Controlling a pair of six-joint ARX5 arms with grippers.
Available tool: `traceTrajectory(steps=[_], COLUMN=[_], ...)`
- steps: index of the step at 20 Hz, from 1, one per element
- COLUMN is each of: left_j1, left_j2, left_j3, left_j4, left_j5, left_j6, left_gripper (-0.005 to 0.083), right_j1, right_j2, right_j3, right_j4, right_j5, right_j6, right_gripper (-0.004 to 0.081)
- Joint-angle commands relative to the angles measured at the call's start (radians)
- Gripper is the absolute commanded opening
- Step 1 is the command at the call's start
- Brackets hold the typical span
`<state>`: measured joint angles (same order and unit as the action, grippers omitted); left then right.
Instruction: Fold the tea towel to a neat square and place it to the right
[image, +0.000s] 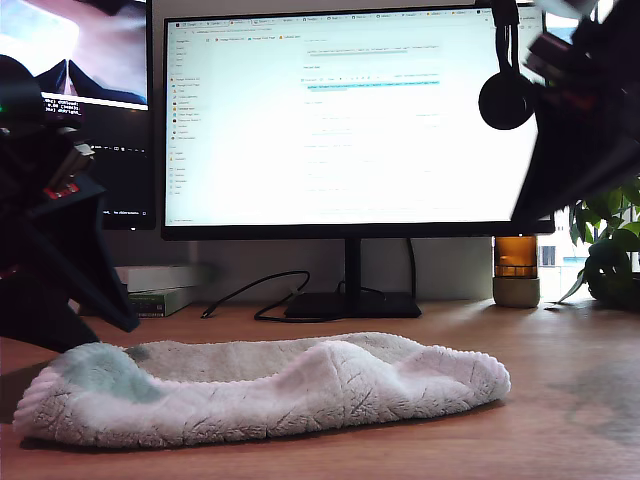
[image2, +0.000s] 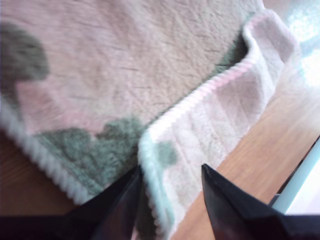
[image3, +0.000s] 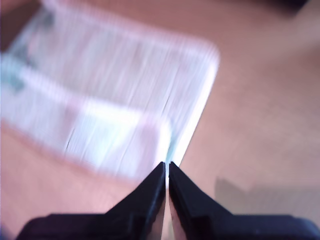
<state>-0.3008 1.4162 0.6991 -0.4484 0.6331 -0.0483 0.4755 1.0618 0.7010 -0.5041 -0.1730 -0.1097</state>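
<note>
The tea towel (image: 270, 390) lies partly folded and rumpled on the wooden tabletop (image: 570, 400). My first gripper (image2: 170, 182) hovers with its jaws parted, a beaded hem (image2: 200, 92) of a folded-over flap just ahead of them. My second gripper (image3: 166, 172) hangs above the cloth's far corner, jaws pressed together on nothing visible; its view is blurred.

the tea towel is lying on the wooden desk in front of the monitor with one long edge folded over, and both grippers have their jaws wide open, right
Not quite. Only my first gripper is open, its jaws apart over the folded hem of the tea towel. The second wrist view shows my second gripper with its jaws shut together and nothing between them. The rest holds: the towel lies on the wooden desk before the monitor, one long edge folded over.
</note>
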Motion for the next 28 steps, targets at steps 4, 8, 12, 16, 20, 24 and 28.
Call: traceTrajectory(steps=[4, 8, 12, 16, 20, 24, 28], left_j1=[-0.037, -0.048, -0.066, -0.129, -0.207, -0.268, -0.295], left_j2=[0.018, 0.020, 0.019, 0.000, -0.057, -0.102, -0.100], left_j3=[-0.006, -0.006, -0.006, -0.005, -0.004, -0.004, -0.004], left_j4=[-0.010, 0.008, -0.018, -0.068, -0.092, -0.185, -0.305], left_j5=[-0.087, -0.103, -0.061, -0.039, -0.035, -0.019, -0.037], left_j6=[0.003, 0.005, 0.089, 0.253, 0.348, 0.425, 0.426], left_gripper=[0.0281, 0.0111, -0.0020, -0.0020, -0.0020, -0.0020, -0.0019], right_j1=[-0.001, -0.001, -0.001, -0.001, -0.001, -0.001, -0.001], right_j2=[0.009, 0.009, 0.009, 0.008, 0.009, 0.009, 0.009], right_j3=[0.008, 0.008, 0.008, 0.008, 0.008, 0.008, 0.008], right_j4=[-0.001, 0.006, 0.014, 0.013, 0.005, 0.005, 0.005], right_j5=[-0.003, -0.003, -0.003, -0.003, -0.003, -0.003, -0.004], right_j6=[-0.003, -0.003, -0.003, -0.003, -0.003, -0.003, -0.003], right_gripper=[-0.0010, -0.0010, -0.0010, -0.0010, -0.0010, -0.0010, -0.0010])
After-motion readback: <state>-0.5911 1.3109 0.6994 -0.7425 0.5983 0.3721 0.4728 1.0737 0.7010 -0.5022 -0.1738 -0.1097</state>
